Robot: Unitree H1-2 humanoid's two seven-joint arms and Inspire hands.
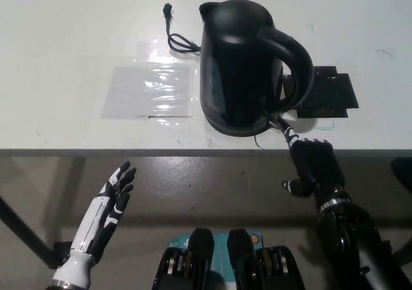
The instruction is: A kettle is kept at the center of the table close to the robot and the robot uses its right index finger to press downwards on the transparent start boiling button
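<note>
The counter (77,32) is carrying the kettle (241,64) near its front edge. My right hand (313,164) is reaching below the kettle's handle, one finger extended to its base, the rest curled, grasping nothing. My left hand (106,206) is resting released, lower left of the kettle.

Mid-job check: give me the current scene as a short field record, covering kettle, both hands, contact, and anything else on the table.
kettle: black kettle, upright on the white table, near its front edge, handle toward the robot's right
right hand: black right hand at the table edge, one finger extended to the kettle's base below the handle, other fingers curled
contact: fingertip at the base; whether it touches the button cannot be told
left hand: white left hand below the table edge, open, holding nothing
cord: black cord lying behind the kettle
other: clear plastic sheet; black flat piece
</note>
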